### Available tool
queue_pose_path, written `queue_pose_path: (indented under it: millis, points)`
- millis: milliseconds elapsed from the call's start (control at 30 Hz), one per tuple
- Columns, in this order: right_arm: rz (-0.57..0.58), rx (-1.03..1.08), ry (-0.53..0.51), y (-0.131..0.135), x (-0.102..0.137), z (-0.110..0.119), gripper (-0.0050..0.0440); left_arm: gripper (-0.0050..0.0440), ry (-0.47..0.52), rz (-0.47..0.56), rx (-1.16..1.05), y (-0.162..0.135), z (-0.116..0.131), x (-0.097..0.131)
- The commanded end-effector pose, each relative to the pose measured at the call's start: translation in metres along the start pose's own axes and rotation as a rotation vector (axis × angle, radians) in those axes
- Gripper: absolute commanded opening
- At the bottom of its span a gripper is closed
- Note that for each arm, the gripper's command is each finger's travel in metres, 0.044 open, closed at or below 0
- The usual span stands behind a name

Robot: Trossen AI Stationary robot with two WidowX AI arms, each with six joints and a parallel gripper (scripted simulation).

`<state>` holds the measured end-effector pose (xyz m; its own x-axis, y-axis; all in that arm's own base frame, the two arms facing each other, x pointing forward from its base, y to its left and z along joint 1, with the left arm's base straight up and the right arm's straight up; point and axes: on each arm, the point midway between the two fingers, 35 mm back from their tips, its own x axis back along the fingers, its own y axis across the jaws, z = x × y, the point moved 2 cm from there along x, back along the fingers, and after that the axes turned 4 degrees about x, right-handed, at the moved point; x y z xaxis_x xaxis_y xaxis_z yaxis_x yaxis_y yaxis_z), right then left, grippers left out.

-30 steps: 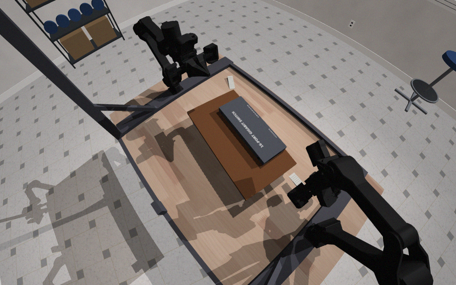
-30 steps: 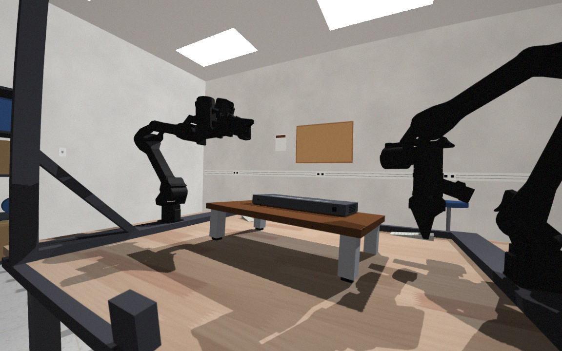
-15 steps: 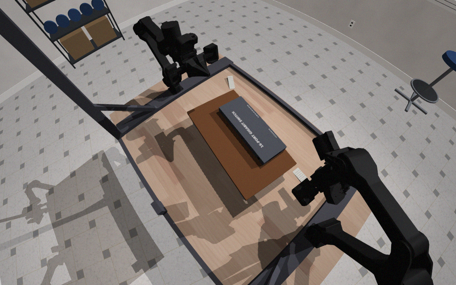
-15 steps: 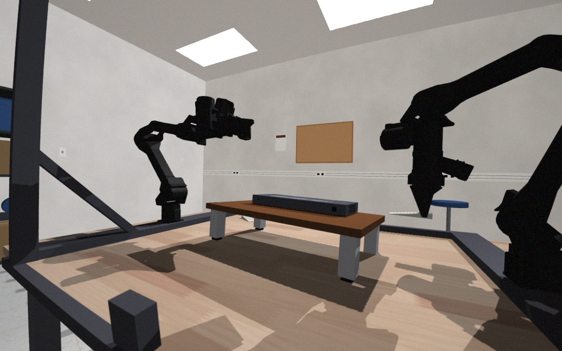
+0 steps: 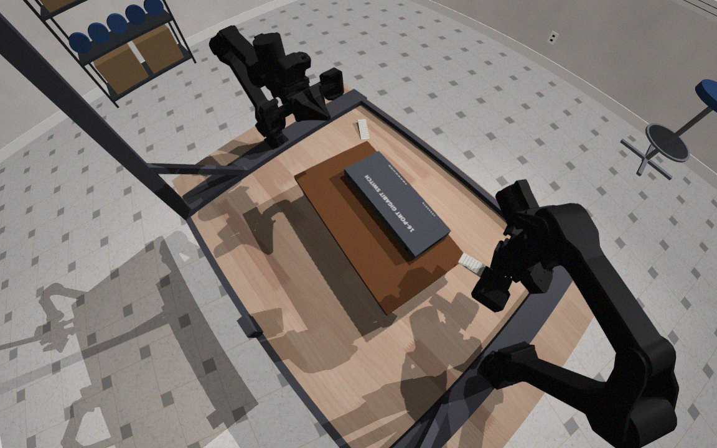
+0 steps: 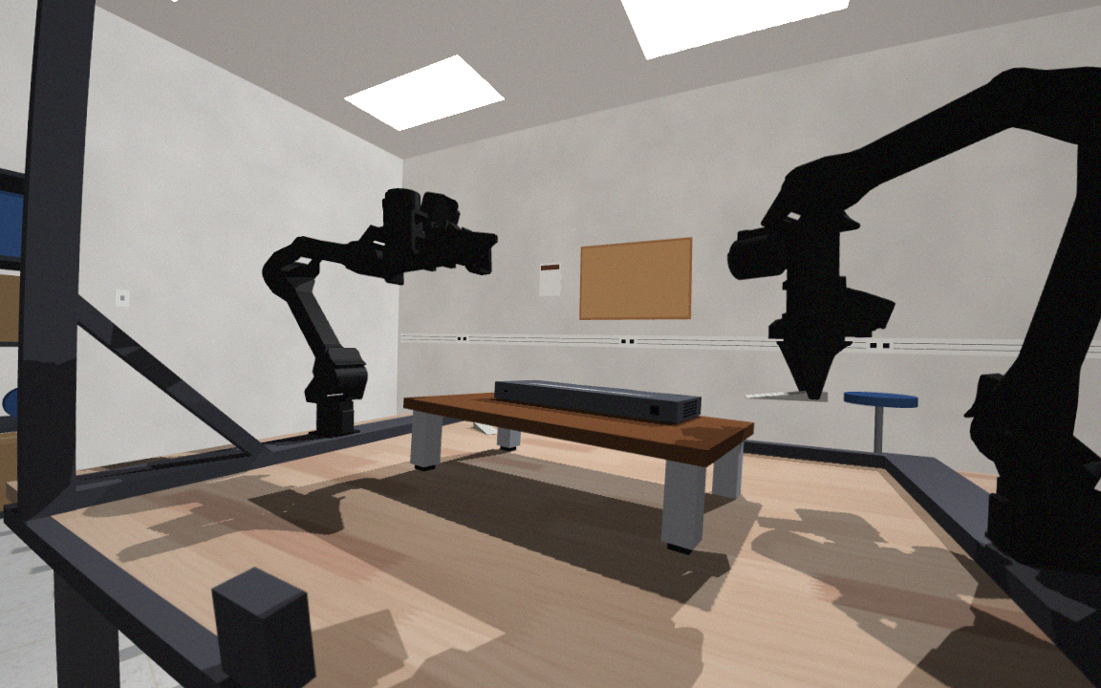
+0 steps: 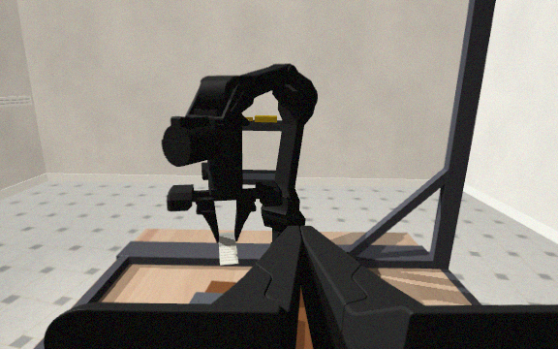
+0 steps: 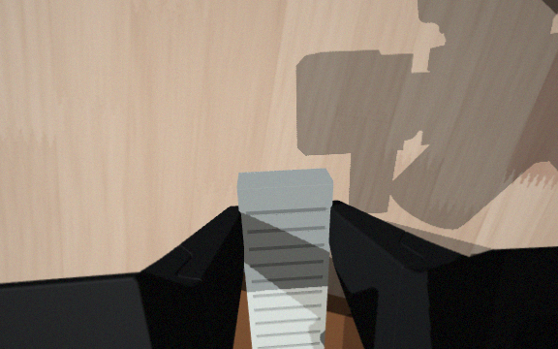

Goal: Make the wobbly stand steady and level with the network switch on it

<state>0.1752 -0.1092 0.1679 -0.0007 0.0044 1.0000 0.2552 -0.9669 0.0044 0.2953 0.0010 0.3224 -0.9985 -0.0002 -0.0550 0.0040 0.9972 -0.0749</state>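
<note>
The brown stand (image 5: 316, 186) (image 6: 452, 406) has grey legs with black feet; I cannot tell whether any foot is off the table. The dark network switch (image 5: 397, 203) (image 6: 597, 399) lies on its top. My right gripper (image 6: 812, 395) (image 7: 227, 240) (image 8: 284, 215) is shut on a white ridged wedge (image 5: 470, 261) (image 6: 772, 396) (image 8: 286, 310), held in the air beside the stand's end. A second wedge (image 5: 363, 129) (image 6: 482, 427) lies on the table beyond the stand's other end. My left gripper (image 5: 326, 117) (image 7: 298, 237) is shut and empty, raised near the left arm's base.
The wooden table (image 5: 272, 278) (image 6: 349, 581) has a dark raised frame (image 5: 427, 158) (image 6: 152, 615) around it. A dark upright post (image 5: 99, 117) (image 6: 53, 256) with a brace rises at one corner. A dark block (image 5: 249, 326) (image 6: 264, 629) stands on one frame edge. Arm shadows cross the table.
</note>
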Motion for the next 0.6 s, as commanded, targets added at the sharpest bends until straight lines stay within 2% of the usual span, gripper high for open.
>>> queue_pose_path:
  millis: [0,567]
  points:
    - [-0.01,0.119,0.024,0.015,0.01,0.008,-0.005,-0.005,-0.039,0.006,0.001,-0.002,-0.015,0.002]
    - [-0.014,0.617,0.021,0.065,0.015,0.029,-0.005,-0.005,-0.039,0.006,0.001,-0.002,-0.015,0.002]
